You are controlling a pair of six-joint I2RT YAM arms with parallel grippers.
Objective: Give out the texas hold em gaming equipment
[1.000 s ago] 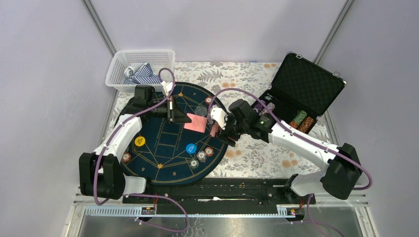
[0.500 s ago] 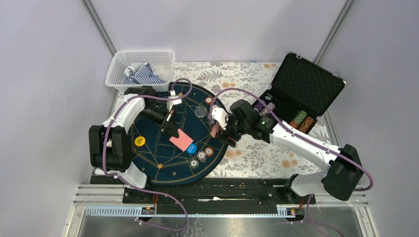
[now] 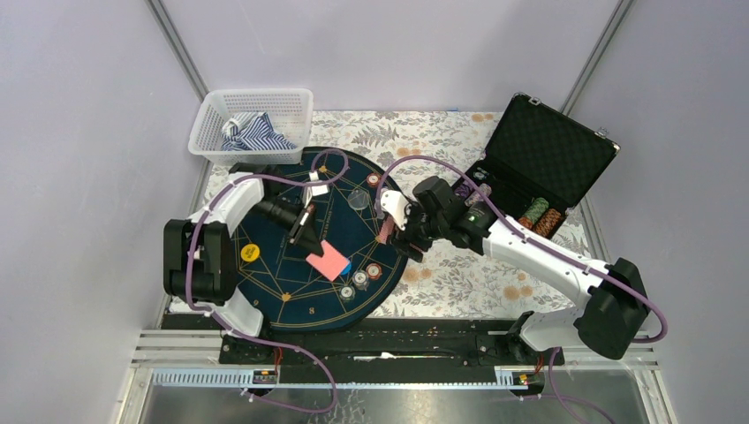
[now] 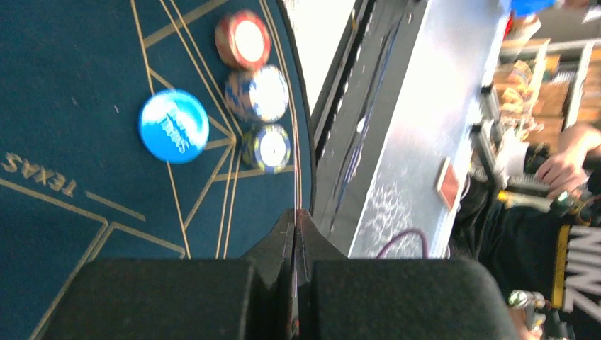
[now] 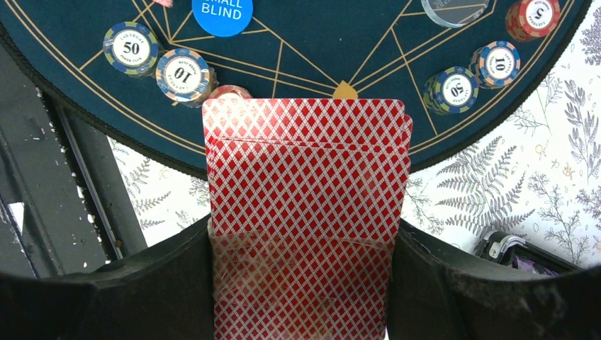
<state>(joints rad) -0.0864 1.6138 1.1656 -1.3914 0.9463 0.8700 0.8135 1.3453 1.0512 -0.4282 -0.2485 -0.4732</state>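
Note:
My left gripper [image 3: 310, 246] is shut on a single red-backed card [image 3: 329, 262], which it holds over the dark blue mat [image 3: 283, 283] close to the blue disc [image 4: 173, 126]. In the left wrist view the card [image 4: 296, 234] shows edge-on as a thin line between the shut jaws. At the mat's right edge my right gripper [image 3: 389, 231] is shut on the deck of red-backed cards [image 5: 306, 184], gripping its two long sides. Chip stacks [image 5: 186, 73] sit by the blue disc [image 5: 222, 10], and others [image 5: 448, 88] near a clear disc [image 5: 453, 8]. A yellow disc [image 3: 251, 253] lies at the left of the mat.
The open black case [image 3: 539, 168] with more chips [image 3: 540, 216] stands at the back right. A white basket [image 3: 252, 124] holding striped cloth sits at the back left. The black rail [image 3: 397, 340] runs along the near edge under the arm bases.
My left gripper has swung toward the mat's near side, carrying the card down beside the blue disc. The right arm and the deck have stayed still.

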